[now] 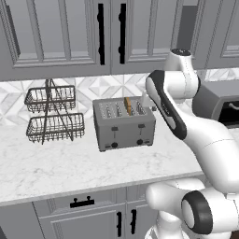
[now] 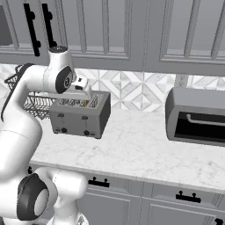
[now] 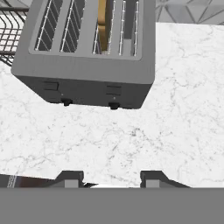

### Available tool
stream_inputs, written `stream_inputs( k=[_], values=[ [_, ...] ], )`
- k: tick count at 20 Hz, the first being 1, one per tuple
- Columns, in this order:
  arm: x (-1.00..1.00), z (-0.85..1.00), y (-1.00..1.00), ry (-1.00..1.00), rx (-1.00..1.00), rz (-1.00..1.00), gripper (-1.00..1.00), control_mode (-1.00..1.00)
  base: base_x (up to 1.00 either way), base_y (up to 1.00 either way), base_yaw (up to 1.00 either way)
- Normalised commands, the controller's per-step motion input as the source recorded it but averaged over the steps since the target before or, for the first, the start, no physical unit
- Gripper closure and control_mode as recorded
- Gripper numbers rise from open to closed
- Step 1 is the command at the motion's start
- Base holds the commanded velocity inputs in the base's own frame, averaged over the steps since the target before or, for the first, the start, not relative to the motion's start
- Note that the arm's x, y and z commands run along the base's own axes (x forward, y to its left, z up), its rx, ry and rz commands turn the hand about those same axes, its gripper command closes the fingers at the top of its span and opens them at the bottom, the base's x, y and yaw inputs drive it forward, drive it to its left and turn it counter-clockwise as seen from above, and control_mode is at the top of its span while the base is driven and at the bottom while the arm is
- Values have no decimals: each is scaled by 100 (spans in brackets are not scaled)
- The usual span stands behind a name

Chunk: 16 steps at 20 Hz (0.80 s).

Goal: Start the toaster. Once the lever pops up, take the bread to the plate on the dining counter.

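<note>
- Left base view: I am watching the toaster (image 1: 123, 123) sitting on the marble counter (image 1: 70, 163), beside the wire basket rack (image 1: 53, 114). The bread (image 1: 127, 105) is standing upright in a right-hand slot, poking above the top. My arm is crossing just right of the toaster.
- Right base view: I am seeing the gripper (image 2: 87, 93) hanging in front of the toaster, in line with its right-hand lever, close to the top. The dark appliance (image 2: 197, 116) is standing well apart on the right.
- Hand view: I am looking down past the fingertips (image 3: 70, 178); they are standing apart with bare counter between them, gripping nothing. The two levers (image 3: 113, 89) are sitting on the front face.
- Risk, as I judge it: coming down on the wrong lever would start the empty pair of slots, and a glancing push could slip off the small lever or shove the toaster backward.
</note>
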Motion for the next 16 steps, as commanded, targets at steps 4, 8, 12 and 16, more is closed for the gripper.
stream_inputs(
  k=[4,8,12,16],
  values=[
    [-3,-5,27,0,-2,2,100,-100,0,0,0],
    [0,-15,35,-1,-2,1,100,-100,0,0,0],
    [16,-41,8,-2,0,0,100,-100,0,0,0],
    [28,-50,0,-4,-2,-1,100,-100,0,0,0]
  ],
)
